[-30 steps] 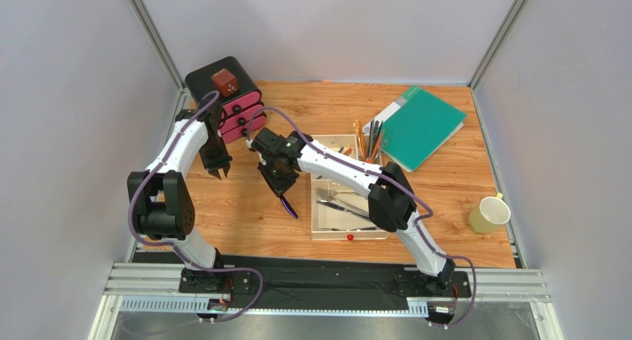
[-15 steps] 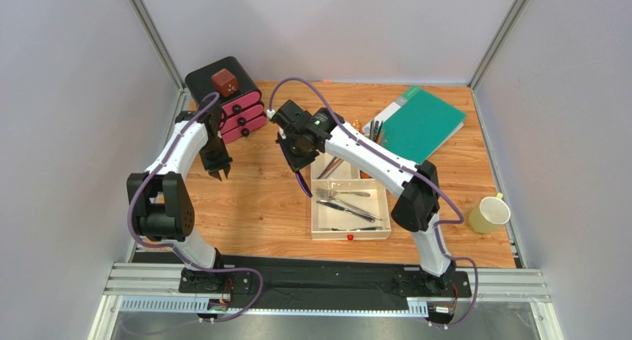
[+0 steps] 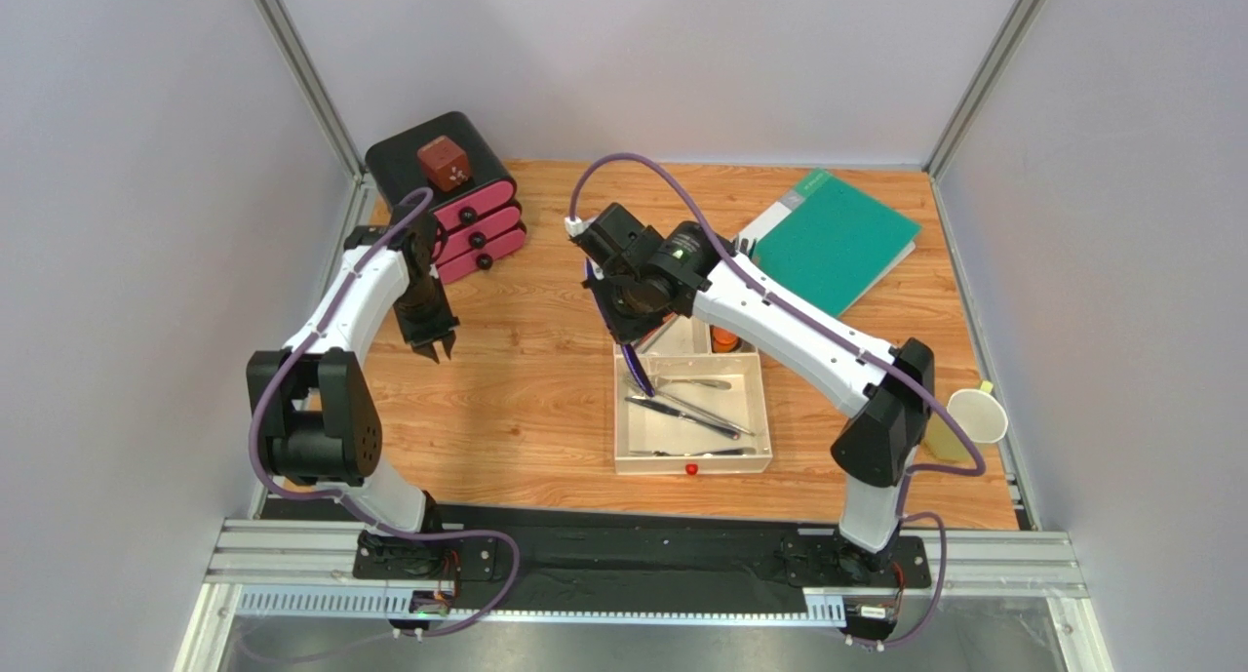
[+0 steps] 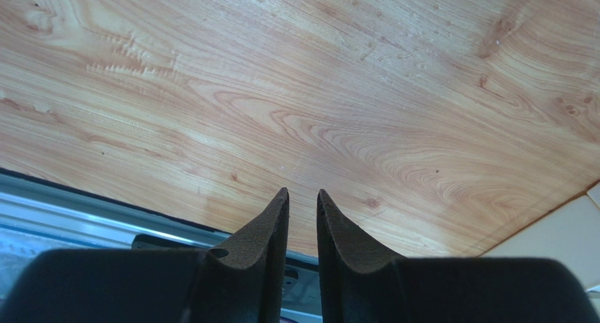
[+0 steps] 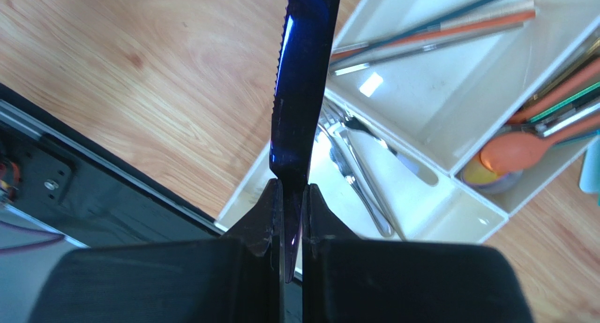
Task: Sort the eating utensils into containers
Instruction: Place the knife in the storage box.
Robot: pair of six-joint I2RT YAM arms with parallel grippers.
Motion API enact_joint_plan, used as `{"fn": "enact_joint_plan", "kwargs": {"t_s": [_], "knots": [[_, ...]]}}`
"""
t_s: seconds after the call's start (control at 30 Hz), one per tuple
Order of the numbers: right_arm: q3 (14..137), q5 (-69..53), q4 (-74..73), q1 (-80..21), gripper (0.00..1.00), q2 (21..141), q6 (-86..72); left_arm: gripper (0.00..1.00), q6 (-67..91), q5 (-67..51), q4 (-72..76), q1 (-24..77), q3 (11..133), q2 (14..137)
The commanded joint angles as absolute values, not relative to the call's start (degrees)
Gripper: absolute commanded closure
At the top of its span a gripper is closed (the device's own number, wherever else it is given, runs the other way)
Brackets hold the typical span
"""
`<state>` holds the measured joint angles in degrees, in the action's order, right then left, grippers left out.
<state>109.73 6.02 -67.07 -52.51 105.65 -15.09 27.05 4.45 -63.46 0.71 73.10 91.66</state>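
Right gripper: fingers clamped on one end of the blue-purple knife, which is held clear of the table above the left edge of the cream tray, about where the big compartment meets the small ones. I see silver forks lying in the big compartment and orange sticks in a small one. Left gripper: over bare wood near the black box, fingers a narrow gap apart, nothing between them.
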Motion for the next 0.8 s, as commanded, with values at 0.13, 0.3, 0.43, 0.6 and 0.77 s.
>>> {"fn": "enact_joint_plan", "kwargs": {"t_s": [0.13,0.3,0.43,0.6,0.77], "knots": [[88.7,9.4,-55.5,-52.3,1.00,92.3,-9.9,0.73,24.9,2.3,-64.1,0.4,74.4,89.9],[75.8,9.1,-49.8,-52.4,1.00,88.5,-8.6,0.73,22.8,3.6,-66.0,0.4,74.9,90.3],[69.6,9.1,-45.5,-52.4,1.00,86.1,-9.0,0.73,22.2,3.8,-67.2,0.4,77.2,90.9],[69.3,8.4,-43.9,-52.3,1.00,85.8,-10.9,0.73,22.3,4.0,-68.4,1.0,79.2,91.8],[73.4,11.0,-44.9,-51.9,1.00,84.9,-11.5,0.73,22.9,3.4,-68.2,1.8,78.9,91.1]]}}
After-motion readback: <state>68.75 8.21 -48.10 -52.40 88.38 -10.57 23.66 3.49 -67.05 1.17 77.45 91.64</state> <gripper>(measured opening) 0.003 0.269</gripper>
